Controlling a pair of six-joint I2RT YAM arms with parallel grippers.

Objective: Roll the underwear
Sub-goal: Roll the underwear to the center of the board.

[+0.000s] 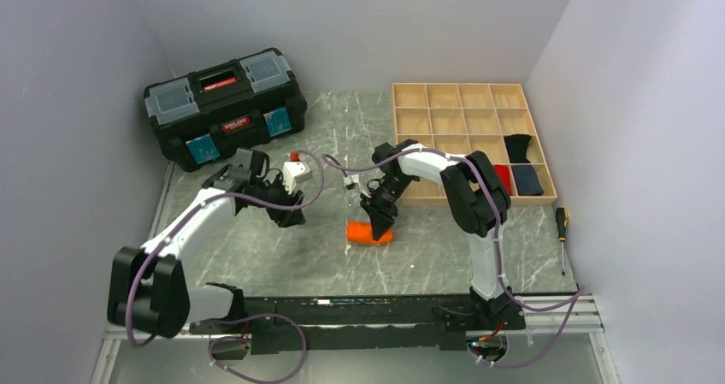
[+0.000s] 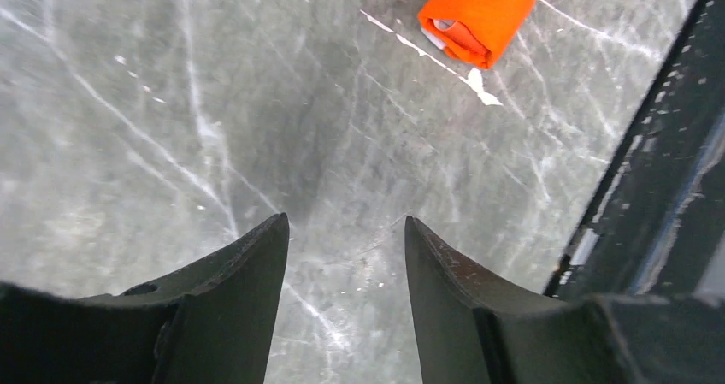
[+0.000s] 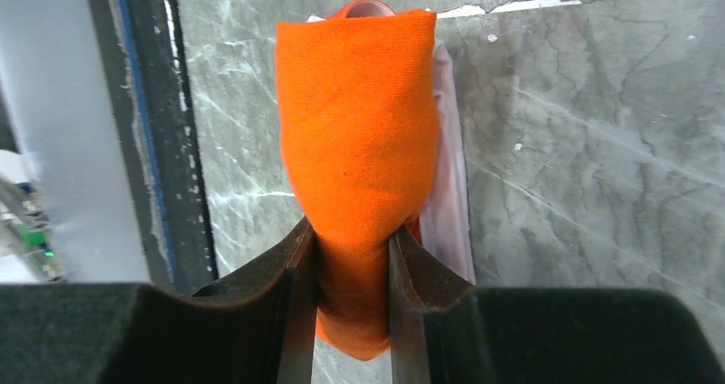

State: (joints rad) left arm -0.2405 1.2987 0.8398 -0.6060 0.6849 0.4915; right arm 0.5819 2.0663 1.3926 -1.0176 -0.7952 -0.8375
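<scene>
The orange underwear (image 1: pixel 369 233) lies as a short roll on the marble table, near the middle. In the right wrist view the roll (image 3: pixel 359 127) shows white trim along its right side. My right gripper (image 1: pixel 377 224) is shut on one end of it, the cloth pinched between both fingers (image 3: pixel 350 239). My left gripper (image 1: pixel 289 214) hovers to the left of the roll, apart from it, open and empty (image 2: pixel 346 226). The roll's end with its white trim shows at the top of the left wrist view (image 2: pixel 479 12).
A black toolbox (image 1: pixel 224 102) stands at the back left. A wooden grid tray (image 1: pixel 468 136) at the back right holds black, navy and red cloth bundles (image 1: pixel 520 172) in its right cells. A screwdriver (image 1: pixel 562 237) lies at the right edge. A black rail (image 1: pixel 359 307) runs along the front.
</scene>
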